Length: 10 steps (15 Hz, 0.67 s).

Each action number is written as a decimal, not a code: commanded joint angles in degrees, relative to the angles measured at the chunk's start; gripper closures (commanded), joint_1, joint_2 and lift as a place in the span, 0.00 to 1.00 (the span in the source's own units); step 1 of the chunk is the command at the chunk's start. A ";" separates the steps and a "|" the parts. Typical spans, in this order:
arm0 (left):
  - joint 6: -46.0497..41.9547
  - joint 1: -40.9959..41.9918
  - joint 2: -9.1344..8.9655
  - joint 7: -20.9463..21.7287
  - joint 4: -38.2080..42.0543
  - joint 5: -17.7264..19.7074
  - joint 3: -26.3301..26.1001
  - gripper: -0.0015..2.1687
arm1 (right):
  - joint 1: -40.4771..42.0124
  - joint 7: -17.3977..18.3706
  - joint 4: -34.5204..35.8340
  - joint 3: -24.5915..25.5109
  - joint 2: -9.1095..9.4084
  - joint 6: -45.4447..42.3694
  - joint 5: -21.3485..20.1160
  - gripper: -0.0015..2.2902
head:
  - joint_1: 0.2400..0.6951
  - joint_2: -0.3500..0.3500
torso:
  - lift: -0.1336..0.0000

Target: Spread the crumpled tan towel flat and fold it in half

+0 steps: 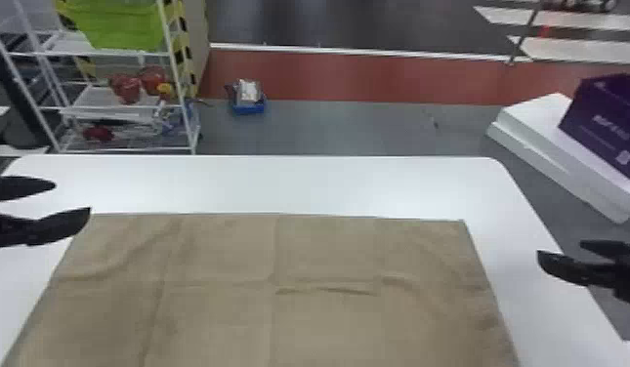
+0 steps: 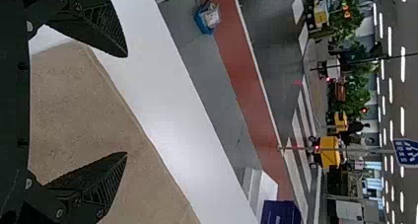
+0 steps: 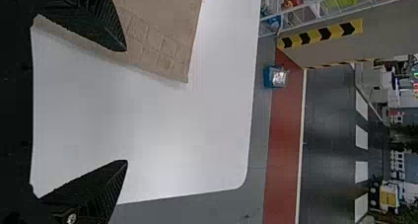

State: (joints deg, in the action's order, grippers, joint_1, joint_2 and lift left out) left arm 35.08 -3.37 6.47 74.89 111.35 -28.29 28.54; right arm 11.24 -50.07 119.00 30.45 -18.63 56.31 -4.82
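A tan towel (image 1: pixel 323 322) lies spread nearly flat on a white tabletop (image 1: pixel 299 180), its straight far edge running from side to side between the robot's two grippers. The left gripper (image 1: pixel 73 198), its black fingers parted and holding nothing, hangs right by the cloth's far left corner and is the nearer of the two. The right gripper (image 1: pixel 559 248), also spread and empty, waits off to the right, well apart from the far right corner, so the towel lies to its left. The near edge runs out of the head view, and which way the long axis goes cannot be told.

The head view takes in both far corners, crossing crease lines and a low ridge (image 1: pixel 347 290) right of the middle. The right wrist view picks out a grid-patterned band (image 3: pixel 153 42) along the towel's right side, while the left wrist view shows the far left corner in the gap between the fingers, though not touched. Spreading looks all but finished; the fold probably comes next, and the right arm would likely have to move inward to take its corner.
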 commanded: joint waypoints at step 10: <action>-0.66 -13.68 2.67 -3.09 -25.40 -13.10 -9.64 0.15 | -0.34 0.33 -1.31 -0.31 0.53 -1.85 -0.80 0.04 | 1.00 0.33 | 0.08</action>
State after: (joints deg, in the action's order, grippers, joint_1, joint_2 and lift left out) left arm 34.67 -15.79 7.91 72.35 89.50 -41.06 19.24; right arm 10.78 -49.68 117.75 30.05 -18.06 54.78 -5.62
